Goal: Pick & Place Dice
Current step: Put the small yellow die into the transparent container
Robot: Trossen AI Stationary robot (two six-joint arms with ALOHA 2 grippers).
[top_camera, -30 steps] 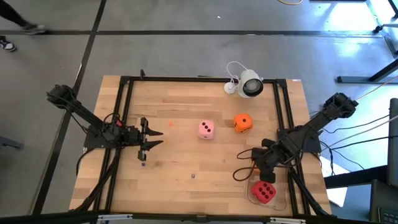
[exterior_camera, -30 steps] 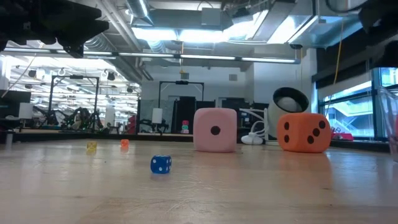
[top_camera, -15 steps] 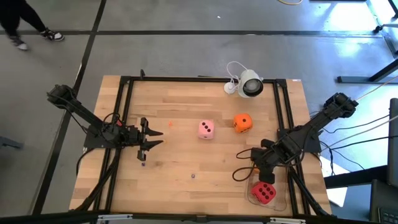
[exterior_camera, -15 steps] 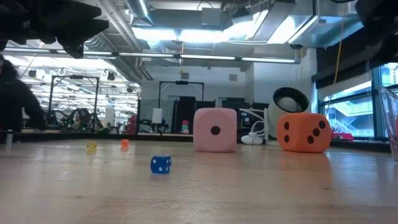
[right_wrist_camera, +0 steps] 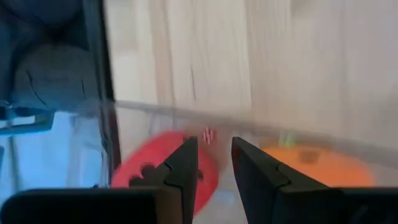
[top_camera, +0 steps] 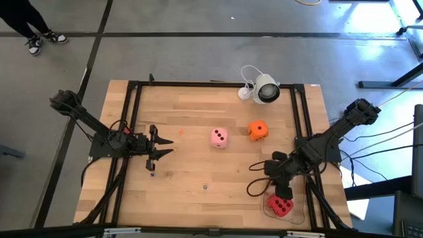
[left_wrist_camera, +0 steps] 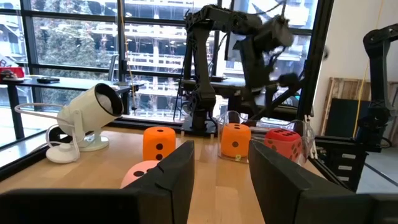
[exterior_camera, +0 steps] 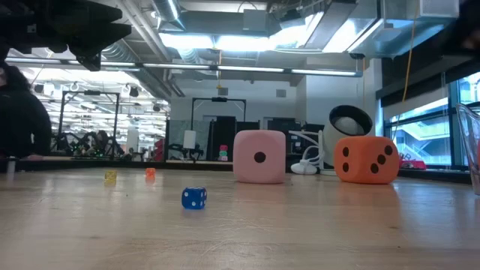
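A pale pink die (top_camera: 219, 137) and an orange die (top_camera: 258, 130) rest on the wooden table's middle. A red die (top_camera: 283, 207) lies in a clear container (top_camera: 299, 213) at the near right. The right wrist view shows a second orange die (right_wrist_camera: 317, 167) beside the red die (right_wrist_camera: 155, 173) in that container. My right gripper (top_camera: 283, 190) hangs over the container, pointing steeply down. It is open by a narrow gap with nothing between its fingers (right_wrist_camera: 209, 149). My left gripper (top_camera: 162, 151) waits open at the table's left, pointing level toward the dice.
A white round camera (top_camera: 266, 89) with its cable stands at the far edge. A small blue die (exterior_camera: 193, 197) and two more tiny dice (exterior_camera: 110, 177) lie on the left half. A dark cable loop (top_camera: 254, 186) lies beside the right arm. A person walks beyond the far left corner.
My right gripper has risen above the clear container and tipped a little, its finger gap unchanged. The red die stays in the container. My left arm has kept still.
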